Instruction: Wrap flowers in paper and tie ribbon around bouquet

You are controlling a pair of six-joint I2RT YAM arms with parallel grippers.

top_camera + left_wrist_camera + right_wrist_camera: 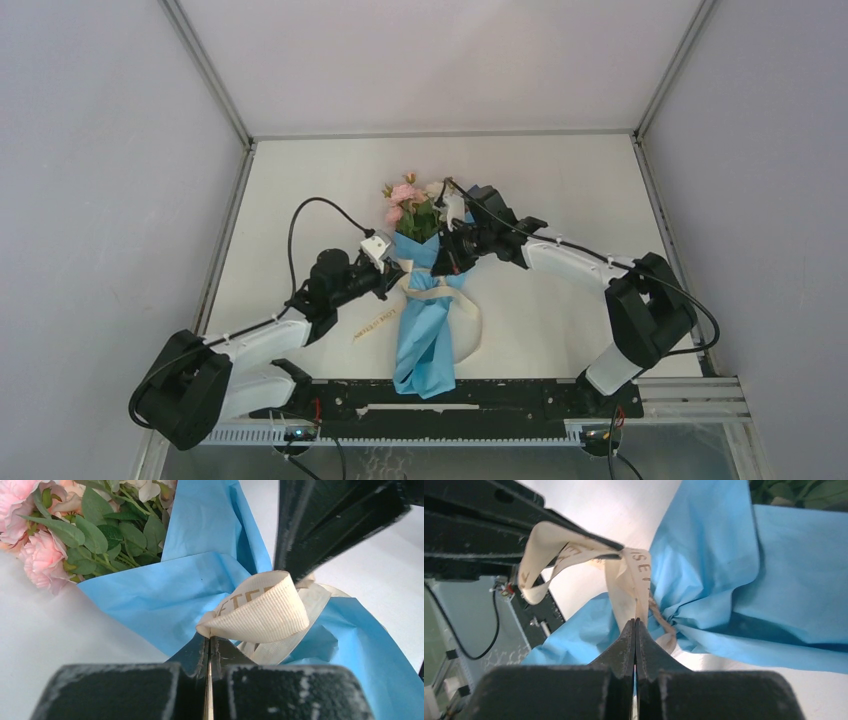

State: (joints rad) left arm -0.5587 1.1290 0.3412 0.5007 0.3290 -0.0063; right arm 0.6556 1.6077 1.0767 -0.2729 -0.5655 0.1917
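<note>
Bright, soft, even light in all three views.

We see diffuse light from above washing the white table (330, 170), with only faint, soft-edged shadows. In the wrist views the near bulk of the left hand (209, 641) and right hand (635, 624) is blurred and grainy. The ribbon (260, 612) and blue paper (165, 595) are sharp, and the table behind them glares to plain white.

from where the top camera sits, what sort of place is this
Probably a robot test booth in a lab, not a flower shop: a white table boxed in by plain walls on a metal frame, with two robot arms bolted to a rail at its near edge.
</note>
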